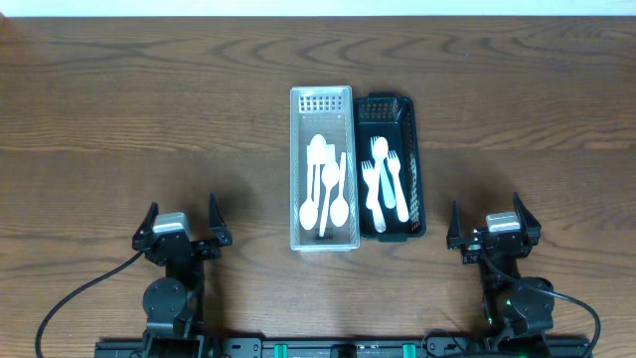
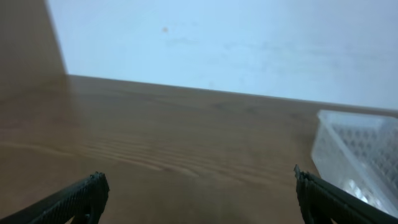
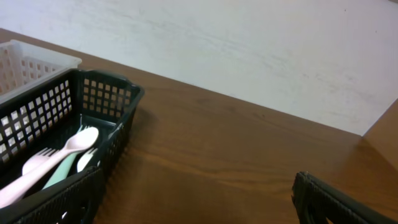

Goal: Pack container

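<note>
A clear plastic basket [image 1: 296, 169] stands at the table's middle and holds several white spoons [image 1: 326, 194]. A black basket [image 1: 417, 189] stands touching its right side and holds several pale forks and spoons [image 1: 385, 179]. My left gripper [image 1: 181, 227] is open and empty at the front left, well clear of the baskets. My right gripper [image 1: 494, 231] is open and empty at the front right. The left wrist view shows the clear basket's corner [image 2: 351, 152] at the right. The right wrist view shows the black basket [image 3: 106, 99] with cutlery [image 3: 62, 155] at the left.
The brown wooden table [image 1: 149, 109] runs all round the baskets. A pale wall [image 3: 249, 43] lies beyond the table's far edge.
</note>
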Tool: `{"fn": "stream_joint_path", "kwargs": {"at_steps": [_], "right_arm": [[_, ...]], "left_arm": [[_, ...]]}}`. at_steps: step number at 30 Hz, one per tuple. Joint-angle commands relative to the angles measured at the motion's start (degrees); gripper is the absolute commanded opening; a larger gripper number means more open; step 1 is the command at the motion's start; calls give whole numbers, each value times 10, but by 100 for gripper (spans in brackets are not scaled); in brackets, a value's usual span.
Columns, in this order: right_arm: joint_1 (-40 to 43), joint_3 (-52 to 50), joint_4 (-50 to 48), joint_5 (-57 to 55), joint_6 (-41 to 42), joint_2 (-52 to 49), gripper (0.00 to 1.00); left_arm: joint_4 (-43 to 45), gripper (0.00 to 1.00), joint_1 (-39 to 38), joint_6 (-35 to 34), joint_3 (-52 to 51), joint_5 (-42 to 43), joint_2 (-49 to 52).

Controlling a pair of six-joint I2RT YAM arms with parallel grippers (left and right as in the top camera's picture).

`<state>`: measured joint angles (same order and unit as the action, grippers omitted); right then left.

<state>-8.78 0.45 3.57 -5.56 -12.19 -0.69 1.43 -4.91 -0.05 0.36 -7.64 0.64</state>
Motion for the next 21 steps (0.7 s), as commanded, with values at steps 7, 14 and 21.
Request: {"fn": "stream_joint_path", "kwargs": {"at_steps": [7, 14, 21], "right_arm": [[6, -1, 2, 5, -5, 3, 99], [6, -1, 2, 5, -5, 3, 99], [6, -1, 2, 5, -5, 3, 99]], "left_arm": [[-56, 98, 3, 24, -1, 78, -5], [-56, 98, 3, 24, -1, 78, -1], [-56, 98, 3, 24, -1, 78, 8]]}}
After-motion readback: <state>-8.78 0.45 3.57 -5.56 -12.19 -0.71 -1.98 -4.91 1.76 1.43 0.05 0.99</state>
